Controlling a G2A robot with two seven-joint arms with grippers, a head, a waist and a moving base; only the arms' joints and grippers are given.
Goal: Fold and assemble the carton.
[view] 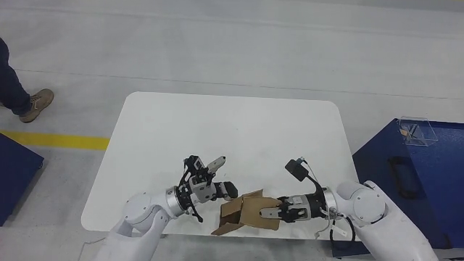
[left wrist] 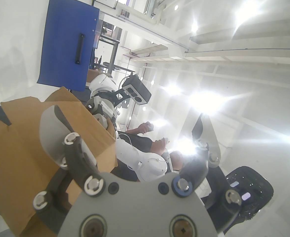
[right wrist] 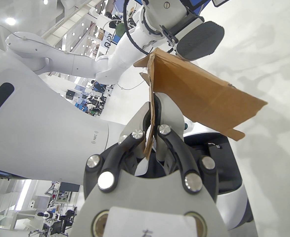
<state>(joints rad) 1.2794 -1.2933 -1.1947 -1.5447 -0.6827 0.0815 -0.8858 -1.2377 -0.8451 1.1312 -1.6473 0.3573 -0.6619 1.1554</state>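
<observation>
The carton [view: 246, 214] is sitting tilted at the surface's [view: 217, 123] near edge.
Right arm [view: 341, 201] is reaching inward low, jaws clamping a flap edge; left arm [view: 156, 204] is mirroring it (jaws gaping wide), one finger [left wrist: 52, 134] touching the carton.

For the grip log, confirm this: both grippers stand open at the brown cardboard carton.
Not right: the right gripper is shut on an edge of the brown cardboard carton, as the right wrist view shows; the left gripper does stand open.
</observation>
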